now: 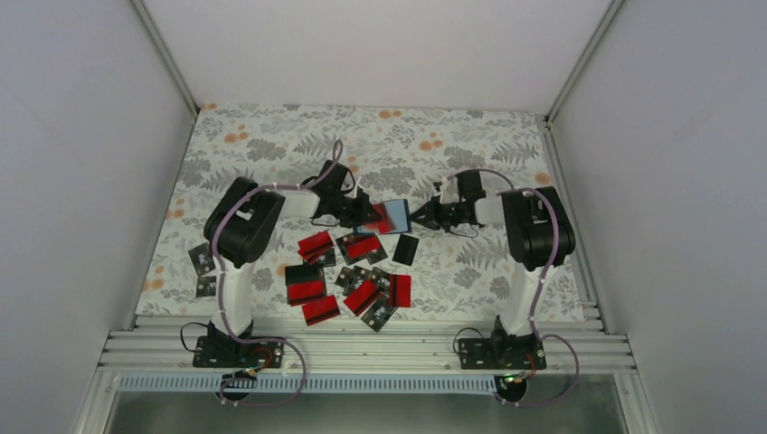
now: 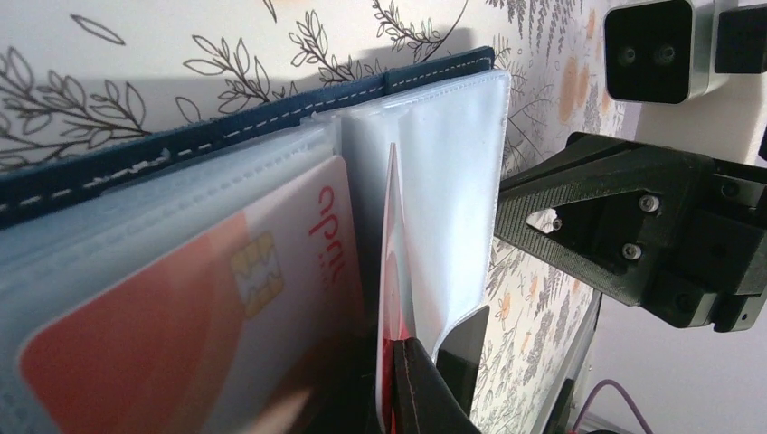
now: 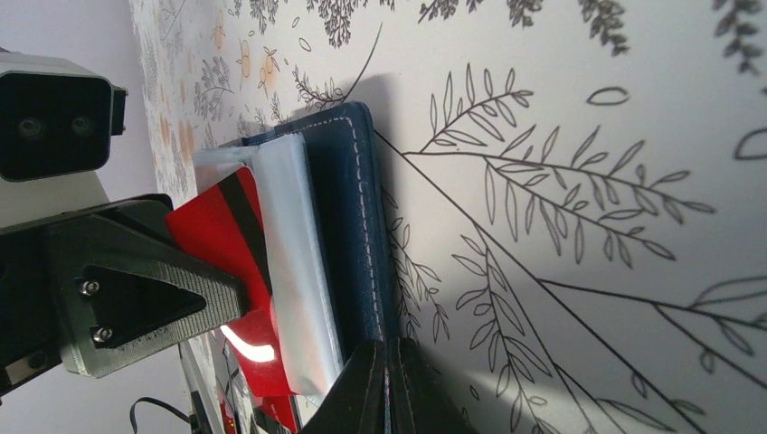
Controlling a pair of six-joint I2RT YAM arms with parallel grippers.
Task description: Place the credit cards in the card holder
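Observation:
The dark navy card holder (image 1: 398, 217) lies open between my two grippers, its clear sleeves (image 2: 443, 181) fanned up. My left gripper (image 2: 392, 366) is shut on a red credit card with a black band (image 3: 222, 240), held edge-on at the mouth of a sleeve. Another card with a chip (image 2: 190, 307) sits inside a nearer sleeve. From the other side, my right gripper (image 3: 387, 384) is shut on the edge of the holder's navy cover (image 3: 357, 208). Several more credit cards (image 1: 357, 271), red and black, lie loose nearer the arm bases.
A plain black card (image 1: 406, 250) lies just in front of the holder. Two dark cards (image 1: 203, 269) sit apart by the left arm. The leaf-patterned mat (image 1: 271, 145) ends at white walls on both sides and a metal rail (image 1: 362, 348) in front.

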